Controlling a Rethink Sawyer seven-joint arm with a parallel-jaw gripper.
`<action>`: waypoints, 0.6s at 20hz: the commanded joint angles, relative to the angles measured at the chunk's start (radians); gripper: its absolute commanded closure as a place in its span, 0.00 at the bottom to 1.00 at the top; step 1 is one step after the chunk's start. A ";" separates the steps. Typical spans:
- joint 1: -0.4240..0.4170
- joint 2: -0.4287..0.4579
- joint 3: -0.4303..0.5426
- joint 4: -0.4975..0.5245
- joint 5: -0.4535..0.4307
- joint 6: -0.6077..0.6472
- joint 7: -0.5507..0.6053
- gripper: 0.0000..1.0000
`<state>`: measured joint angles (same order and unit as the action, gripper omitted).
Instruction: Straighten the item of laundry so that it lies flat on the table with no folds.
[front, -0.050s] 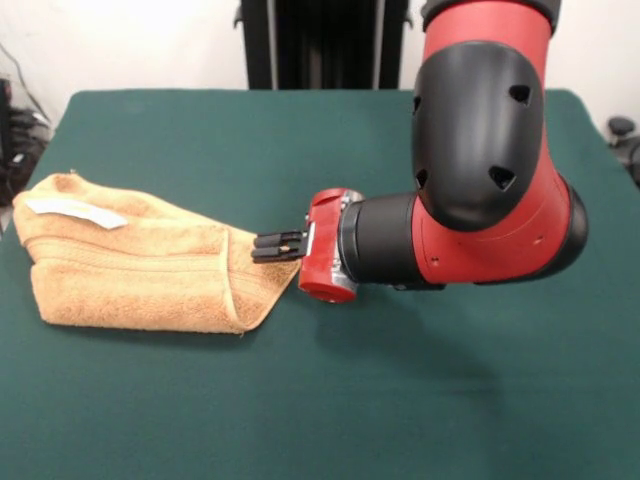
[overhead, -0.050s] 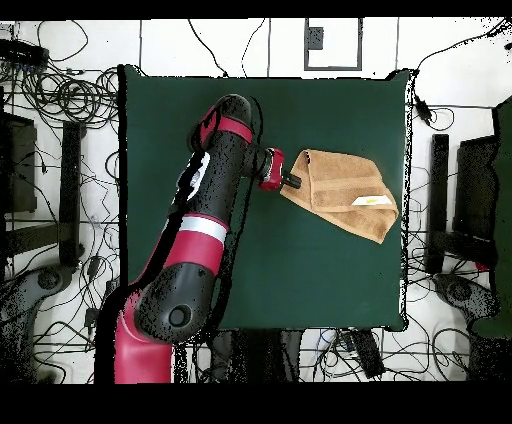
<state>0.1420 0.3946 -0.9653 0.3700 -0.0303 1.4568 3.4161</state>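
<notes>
- Gripping looks to be the step in hand: the pincer (front, -0.050s: 268, 246), fingers pressed together, is set on the folded towel's (front, -0.050s: 135, 270) corner.
- The towel lies at the tabletop's (front, -0.050s: 330, 400) edge.
- Next, that corner should be drawn outward.

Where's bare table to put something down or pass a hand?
Front view: the dark green felt table is bare behind the folded orange-tan terry towel and along the whole near edge. It is crowded where the black gripper meets the towel's right corner, with the red and black arm hanging over the right half.
</notes>
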 joint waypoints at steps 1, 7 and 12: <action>0.019 -0.002 0.015 0.032 0.014 -0.006 0.296 1.00; 0.006 0.003 0.056 0.028 0.025 -0.104 0.311 1.00; 0.009 -0.012 0.106 0.068 0.047 -0.180 0.303 1.00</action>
<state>0.1420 0.3945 -0.9650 0.3703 -0.0303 1.4174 3.4161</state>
